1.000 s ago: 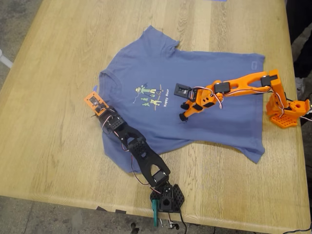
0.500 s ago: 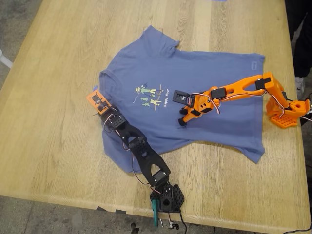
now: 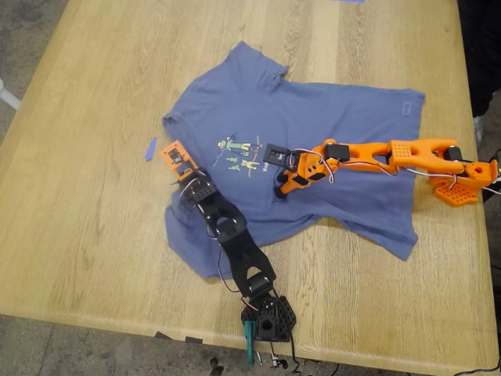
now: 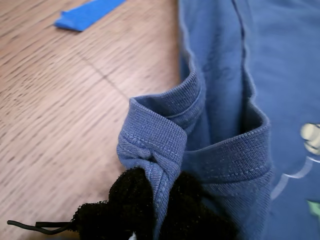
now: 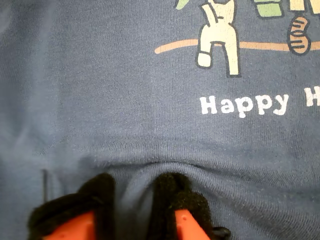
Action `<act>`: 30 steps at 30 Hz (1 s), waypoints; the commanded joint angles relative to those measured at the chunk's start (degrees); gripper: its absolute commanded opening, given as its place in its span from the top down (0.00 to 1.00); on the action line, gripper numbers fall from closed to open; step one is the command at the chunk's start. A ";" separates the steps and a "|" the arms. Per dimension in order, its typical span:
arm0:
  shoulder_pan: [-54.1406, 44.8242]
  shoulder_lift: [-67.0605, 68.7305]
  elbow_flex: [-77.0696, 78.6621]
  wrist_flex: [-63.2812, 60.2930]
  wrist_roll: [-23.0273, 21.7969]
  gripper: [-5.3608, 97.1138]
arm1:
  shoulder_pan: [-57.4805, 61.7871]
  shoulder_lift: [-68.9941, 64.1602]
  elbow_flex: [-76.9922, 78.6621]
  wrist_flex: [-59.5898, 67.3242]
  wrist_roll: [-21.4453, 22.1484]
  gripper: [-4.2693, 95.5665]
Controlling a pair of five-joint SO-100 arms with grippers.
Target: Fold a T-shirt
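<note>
"Happy H" is readable on the slate-blue cotton T-shirt (image 3: 313, 149) spread mid-frame on the wooden table (image 3: 78, 219), its collar pinched by my first gripper (image 4: 155, 210), chest fabric by my second gripper (image 5: 132, 207).

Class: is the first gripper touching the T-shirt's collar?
Touching. In the first wrist view, my first gripper has its black pads shut on a bunched fold of the T-shirt collar ribbing.

Our first tool (image 3: 186, 178), clamped on the collar of the T-shirt (image 3: 344, 117), has dragged it toward the exterior view's right, baring a blue tape strip (image 3: 150, 149) on the counter (image 3: 78, 196), while our second tool (image 3: 279, 190) has stretched farther across the chest.
</note>
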 commanded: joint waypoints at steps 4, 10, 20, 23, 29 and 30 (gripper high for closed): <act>5.62 21.01 7.56 0.35 -1.14 0.95 | 2.29 0.00 -0.79 1.49 -0.18 0.91; 10.90 33.75 18.37 -0.26 -1.85 0.95 | 6.33 0.18 -0.79 2.20 0.18 0.96; 22.50 50.36 29.36 1.93 -2.37 0.95 | 19.34 0.79 -0.79 2.64 0.35 0.96; 28.48 51.59 29.53 2.11 -2.29 0.95 | 23.38 0.62 -0.79 2.46 0.35 0.96; 41.13 49.92 28.56 1.23 -2.02 0.95 | 29.44 -0.79 -0.79 1.58 0.62 0.96; 43.42 49.13 28.12 0.88 -2.02 0.95 | 30.23 -0.97 -0.79 1.58 0.70 0.96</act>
